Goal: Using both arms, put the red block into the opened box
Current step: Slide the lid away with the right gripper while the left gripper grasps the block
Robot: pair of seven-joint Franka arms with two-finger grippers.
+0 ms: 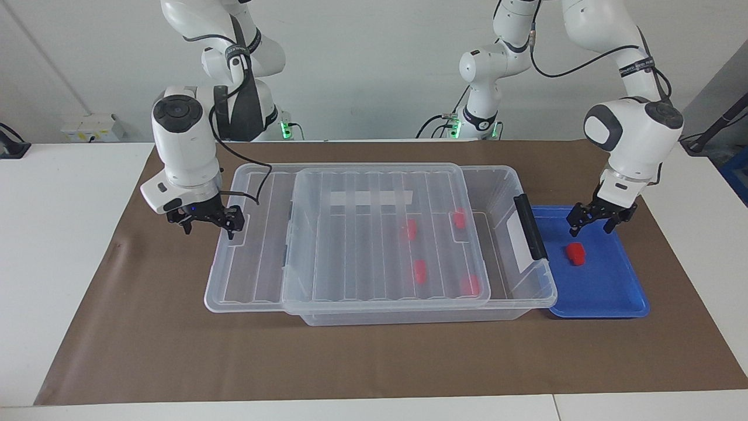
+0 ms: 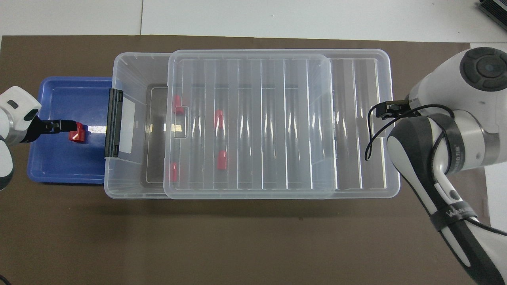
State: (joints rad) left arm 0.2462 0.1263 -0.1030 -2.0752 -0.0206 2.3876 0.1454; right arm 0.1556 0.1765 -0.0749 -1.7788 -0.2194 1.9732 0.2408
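A red block point(image 1: 575, 253) point(image 2: 76, 132) lies alone in the blue tray point(image 1: 608, 295) point(image 2: 59, 168). My left gripper point(image 1: 592, 225) point(image 2: 59, 126) hangs open just above it, slightly off to the side away from the box, not touching it. The clear box point(image 1: 529, 292) point(image 2: 130, 67) stands beside the tray, with its ribbed lid point(image 1: 380, 245) point(image 2: 253, 118) slid partway toward the right arm's end, so a strip by the black handle point(image 1: 530, 228) is uncovered. My right gripper point(image 1: 208, 225) stands open astride the lid's end rim, one finger inside the rim by the tab.
Several more red pieces point(image 1: 409, 230) lie on the box's floor under the lid. The lid overhangs the box at the right arm's end. A brown mat point(image 1: 374, 356) covers the table around the box and tray.
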